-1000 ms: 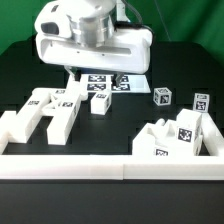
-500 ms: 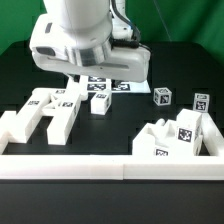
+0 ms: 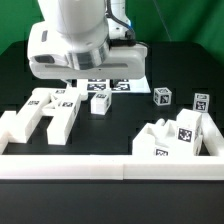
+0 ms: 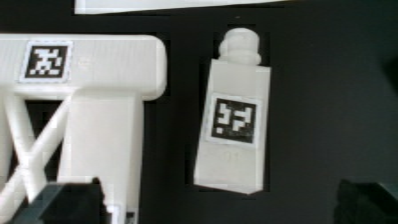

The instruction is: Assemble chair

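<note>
One chair leg (image 4: 231, 115) (tag facing up) lies untouched below and between the wide-open, empty jaws.

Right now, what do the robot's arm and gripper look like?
A smooth white rounded arm ends in a broad, boxy white wrist housing with rounded corners; black cables run behind it. The wrist view shows blurred dark fingertips.

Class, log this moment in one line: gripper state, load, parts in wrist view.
gripper open | load none | wrist view: peg-ended chair bar lying flat | beside it, apart: braced chair piece
</note>
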`<state>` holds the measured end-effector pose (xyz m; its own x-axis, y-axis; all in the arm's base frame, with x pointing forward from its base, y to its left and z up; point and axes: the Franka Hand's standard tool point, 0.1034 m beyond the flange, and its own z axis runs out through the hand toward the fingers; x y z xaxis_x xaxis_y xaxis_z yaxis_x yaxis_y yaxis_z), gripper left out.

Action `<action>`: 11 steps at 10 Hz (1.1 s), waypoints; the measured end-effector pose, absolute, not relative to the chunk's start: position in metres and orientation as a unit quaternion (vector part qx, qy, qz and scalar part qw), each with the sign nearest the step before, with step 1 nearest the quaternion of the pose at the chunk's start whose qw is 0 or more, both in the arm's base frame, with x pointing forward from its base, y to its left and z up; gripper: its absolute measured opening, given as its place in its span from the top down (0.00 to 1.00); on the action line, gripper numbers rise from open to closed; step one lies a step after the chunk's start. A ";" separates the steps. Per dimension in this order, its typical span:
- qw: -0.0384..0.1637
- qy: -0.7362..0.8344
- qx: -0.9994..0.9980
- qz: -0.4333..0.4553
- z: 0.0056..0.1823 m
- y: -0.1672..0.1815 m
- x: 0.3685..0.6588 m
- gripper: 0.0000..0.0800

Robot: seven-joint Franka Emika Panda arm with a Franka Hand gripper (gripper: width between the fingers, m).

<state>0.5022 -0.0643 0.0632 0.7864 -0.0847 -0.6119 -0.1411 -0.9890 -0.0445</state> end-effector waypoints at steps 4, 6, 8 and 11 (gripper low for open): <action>0.048 0.059 -0.922 0.379 0.060 -0.059 0.489 0.19; 0.048 0.055 -0.903 0.424 0.054 -0.056 0.491 0.19; 0.046 0.052 -0.897 0.437 0.046 -0.055 0.494 0.19; 0.042 0.055 -0.895 0.441 0.030 -0.055 0.487 0.19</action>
<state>0.4872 -0.0554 0.0303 0.6050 -0.0613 -0.7939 -0.1348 -0.9905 -0.0263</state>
